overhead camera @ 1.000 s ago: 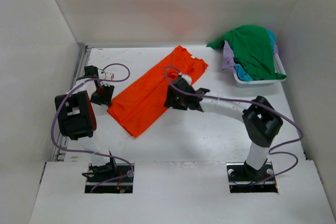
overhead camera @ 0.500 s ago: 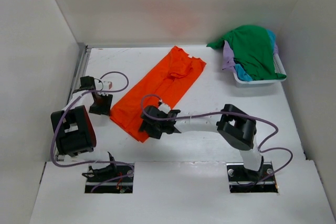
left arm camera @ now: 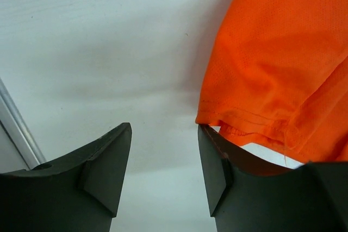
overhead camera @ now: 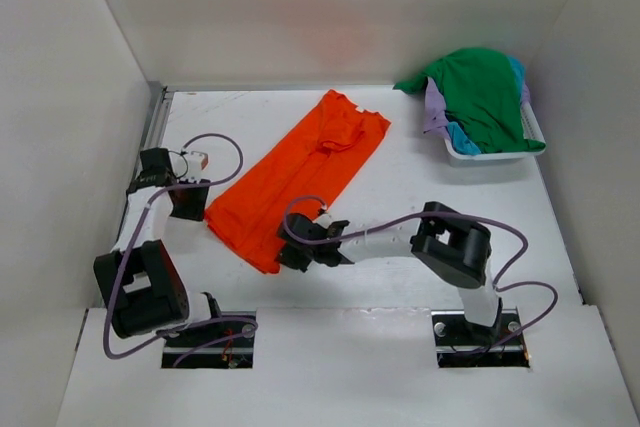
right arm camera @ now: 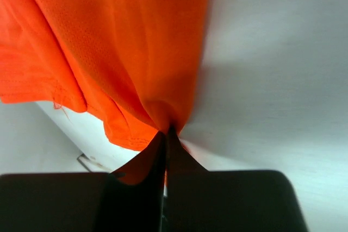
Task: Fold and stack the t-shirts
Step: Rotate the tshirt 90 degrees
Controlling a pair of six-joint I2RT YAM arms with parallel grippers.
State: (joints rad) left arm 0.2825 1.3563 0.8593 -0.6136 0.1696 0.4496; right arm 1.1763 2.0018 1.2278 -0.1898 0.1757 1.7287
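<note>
orange t-shirt [right arm camera: 109, 42]: matt mesh-knit cloth | table [left arm camera: 109, 36]: smooth matt | left gripper [left arm camera: 164, 129]: matt black plastic

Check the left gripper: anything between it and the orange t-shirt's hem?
Nothing visible. The left gripper is open over bare table, and the hem corner of the orange t-shirt sits right at one fingertip. No other object lies between them.

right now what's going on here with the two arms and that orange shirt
The orange t-shirt lies stretched diagonally on the table. The right tool is shut on its near hem corner, cloth pinched tight. The left tool stands open beside the other hem corner, not gripping it. The other t-shirts, dark green on top, sit heaped in the white basket at the far right.
</note>
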